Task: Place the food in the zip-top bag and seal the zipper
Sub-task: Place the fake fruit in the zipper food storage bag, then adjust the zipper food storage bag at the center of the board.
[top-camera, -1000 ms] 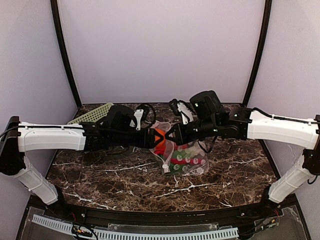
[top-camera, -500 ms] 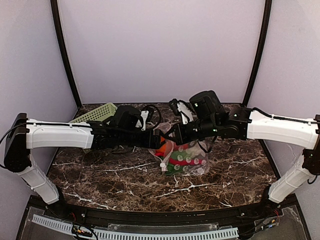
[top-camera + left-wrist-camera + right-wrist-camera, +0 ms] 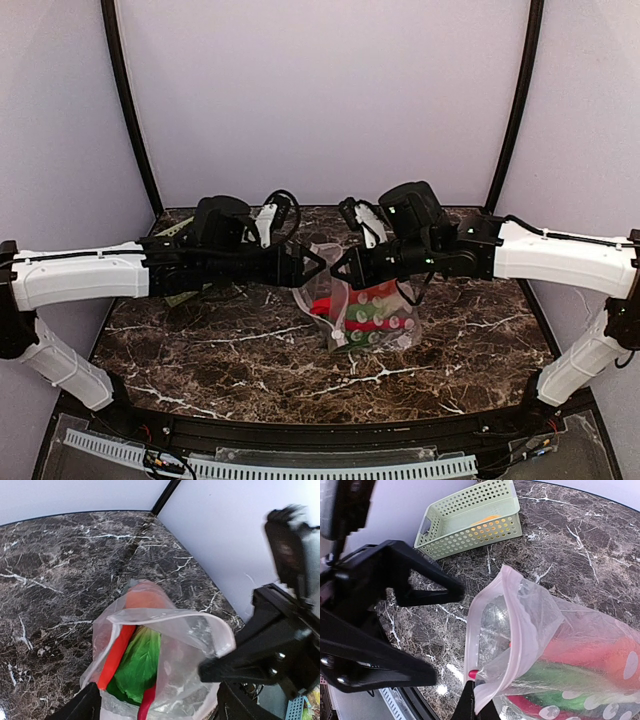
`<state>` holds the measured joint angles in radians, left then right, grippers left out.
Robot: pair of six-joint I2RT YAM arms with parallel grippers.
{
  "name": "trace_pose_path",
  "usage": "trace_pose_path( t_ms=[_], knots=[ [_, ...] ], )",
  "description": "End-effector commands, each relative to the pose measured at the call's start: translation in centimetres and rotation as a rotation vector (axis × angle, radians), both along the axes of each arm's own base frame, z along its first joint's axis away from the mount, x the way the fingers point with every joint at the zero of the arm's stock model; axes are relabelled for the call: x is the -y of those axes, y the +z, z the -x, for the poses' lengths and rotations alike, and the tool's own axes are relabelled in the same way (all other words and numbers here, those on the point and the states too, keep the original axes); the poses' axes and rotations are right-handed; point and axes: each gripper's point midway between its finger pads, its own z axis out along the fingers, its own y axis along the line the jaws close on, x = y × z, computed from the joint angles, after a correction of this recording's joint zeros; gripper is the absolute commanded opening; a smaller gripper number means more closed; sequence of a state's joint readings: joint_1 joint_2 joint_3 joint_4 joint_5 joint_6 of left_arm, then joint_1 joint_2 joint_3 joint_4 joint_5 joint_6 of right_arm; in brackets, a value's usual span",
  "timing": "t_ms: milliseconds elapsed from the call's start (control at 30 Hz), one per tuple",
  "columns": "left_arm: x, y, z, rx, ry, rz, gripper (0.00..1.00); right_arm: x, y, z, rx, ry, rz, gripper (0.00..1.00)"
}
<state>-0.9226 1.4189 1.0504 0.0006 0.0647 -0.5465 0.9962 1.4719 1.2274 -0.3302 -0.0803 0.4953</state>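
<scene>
Your right tool [image 3: 340,270] pinched the rim of the zip-top bag [image 3: 372,318], mouth facing left. Your left tool [image 3: 316,267], jaws wide, had backed out, just clear of that rim. Food [image 3: 135,665] lay inside; marbled bench [image 3: 200,340] showed all around.

One zip-top bag [image 3: 372,312], one basket [image 3: 470,536], one left end effector [image 3: 316,268], one right end effector [image 3: 340,270].

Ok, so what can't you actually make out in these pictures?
Top view: green basket, mostly hidden behind the left arm.
Right wrist view: yellow-orange piece in that basket, mostly screened by the perforated wall.
Left wrist view: bottom of the zip-top bag, cut off by the lower edge.
Both wrist views: how many food pieces are bagged; they overlap.
</scene>
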Motion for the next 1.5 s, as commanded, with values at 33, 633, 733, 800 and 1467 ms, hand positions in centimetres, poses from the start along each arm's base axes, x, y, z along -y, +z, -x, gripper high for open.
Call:
trace_pose_path(
  t_ms=[33,633,733,800,1467],
  knots=[
    [-2.4,1.5,2.2,-0.004,0.012,0.044,0.76,-0.5,1.9,-0.2,0.04,-0.01,-0.046,0.0],
    [-3.1,-7.8,2.4,-0.237,0.098,-0.036,0.57,-0.2,2.2,-0.2,0.044,-0.016,-0.048,0.0],
    [-2.5,-7.9,2.3,-0.24,0.095,-0.005,0.45,-0.1,2.1,-0.2,0.044,-0.02,-0.047,0.0],
    [-2.3,-8.1,2.1,-0.238,0.099,0.001,0.41,-0.1,2.0,-0.2,0.042,-0.023,-0.046,0.0],
    [1.6,1.7,2.6,-0.082,-0.129,0.129,0.01,3.3,1.9,-1.6,0.07,-0.131,0.0,0.0]
  ],
)
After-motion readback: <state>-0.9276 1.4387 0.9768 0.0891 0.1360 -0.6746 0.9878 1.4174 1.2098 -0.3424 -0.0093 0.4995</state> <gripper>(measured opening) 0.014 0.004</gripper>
